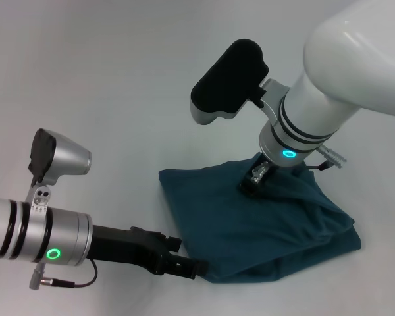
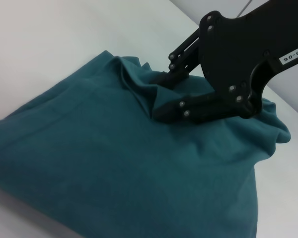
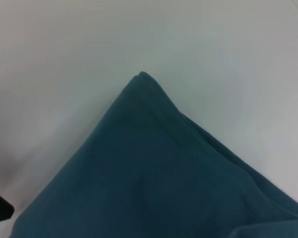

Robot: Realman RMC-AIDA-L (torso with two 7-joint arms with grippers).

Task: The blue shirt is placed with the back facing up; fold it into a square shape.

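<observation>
— Head view first: where does the blue shirt [image 1: 270,230] lie?
— Folded into a rough, thick bundle on the white table [image 1: 118,79], near and right of centre, plain side showing.
— And the arms?
— The left pincer [image 1: 196,268] reaches in low from the near left, its tip touching the bundle's near-left corner; I cannot tell whether it grips. The right pincer [image 1: 255,178] comes down from above onto the far edge of the cloth, clenched on a bunch of fabric there.
— Left wrist view?
— The shirt [image 2: 114,168] fills most of it, and the right pincer [image 2: 161,94] shows black, its fingers [image 2: 188,111] pinching a raised fold.
— Right wrist view?
— Only one pointed corner of the shirt [image 3: 154,173] on the table [image 3: 64,49], and black fingertips at the lower left edge.
</observation>
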